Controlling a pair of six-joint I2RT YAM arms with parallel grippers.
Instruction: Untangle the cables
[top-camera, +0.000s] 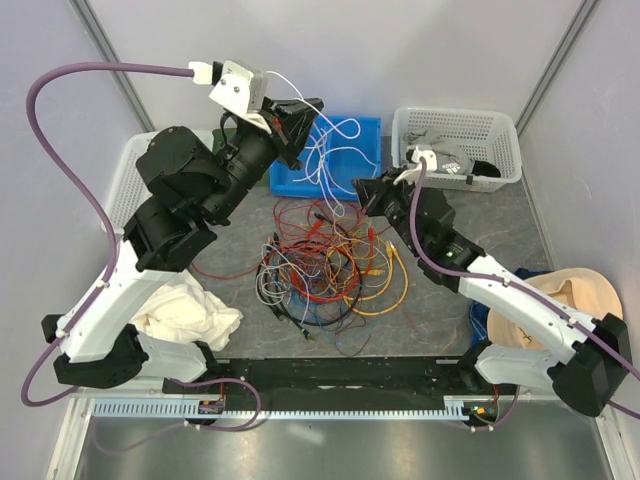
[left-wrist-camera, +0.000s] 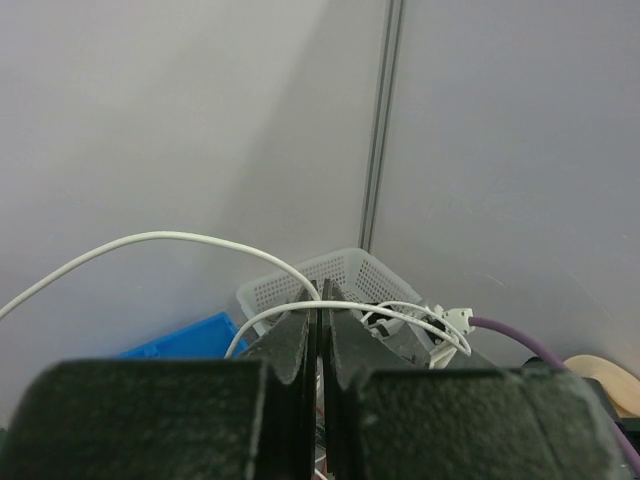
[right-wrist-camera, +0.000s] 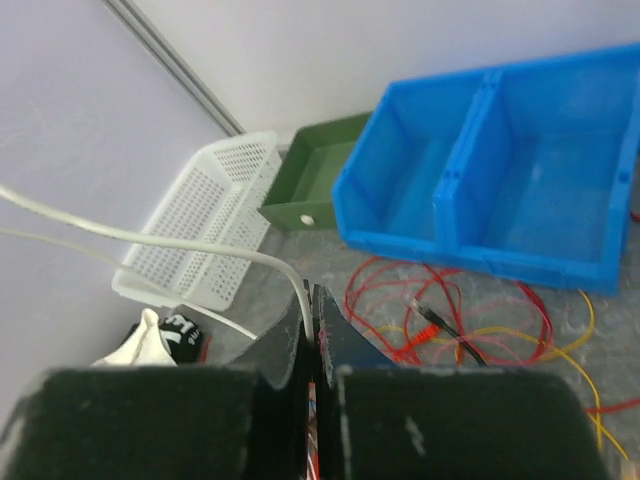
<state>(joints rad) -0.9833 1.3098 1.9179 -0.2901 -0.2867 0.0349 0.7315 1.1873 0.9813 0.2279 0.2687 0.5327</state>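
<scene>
A white cable (left-wrist-camera: 180, 236) is pinched between the pressed-together jaws of the left gripper (left-wrist-camera: 321, 295), raised above the blue bin (right-wrist-camera: 480, 170). The white cable is also nipped by the right gripper (right-wrist-camera: 308, 300), jaws closed, in front of the bin. The other cables (top-camera: 320, 270) (red, orange, yellow, black) are left tangled on the grey table (top-camera: 500, 215).

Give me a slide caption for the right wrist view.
Right fingers pinch a white cable over the red and yellow tangle; blue bin beyond.
</scene>
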